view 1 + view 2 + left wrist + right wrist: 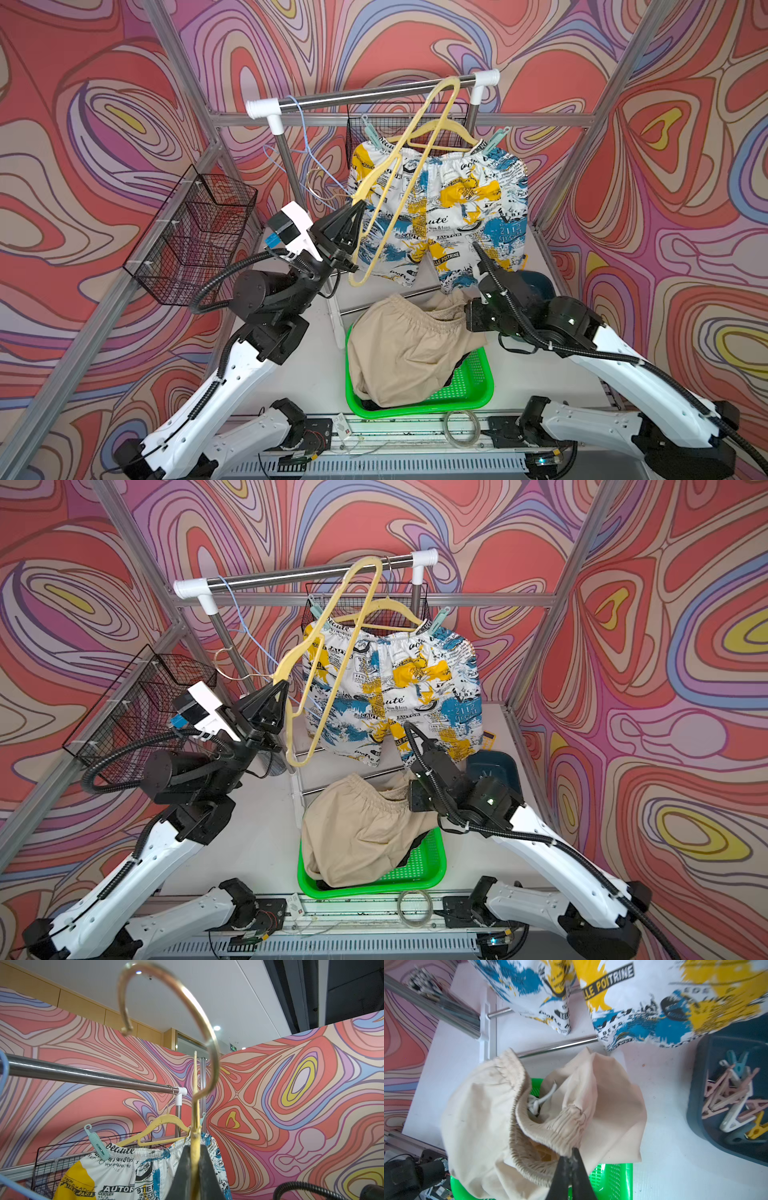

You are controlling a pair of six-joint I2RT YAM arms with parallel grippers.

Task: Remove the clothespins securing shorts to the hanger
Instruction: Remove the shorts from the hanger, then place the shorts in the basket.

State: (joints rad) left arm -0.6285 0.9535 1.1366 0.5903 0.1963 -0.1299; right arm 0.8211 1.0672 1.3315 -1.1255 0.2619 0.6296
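Note:
The printed shorts [440, 208] hang from a yellow hanger [440, 129] on the rail [365, 93], pinned by two mint-green clothespins [371, 131] [494, 139]. My left gripper [356, 206] is shut on the neck of a second, bare yellow hanger [386, 195], held tilted in front of those shorts; its gold hook [166, 1001] rises free above the jaws. My right gripper [572, 1154] is shut on the waistband of the beige shorts [407, 353], which lie heaped in the green basket [473, 390]. Black fabric [461, 365] shows beneath them.
A dark blue bin [695, 1105] by the right arm holds several loose clothespins [733, 1095]. A black wire basket [195, 237] hangs on the left frame, another [415, 120] behind the rail. A blue hanger [301, 124] hangs at the rail's left end.

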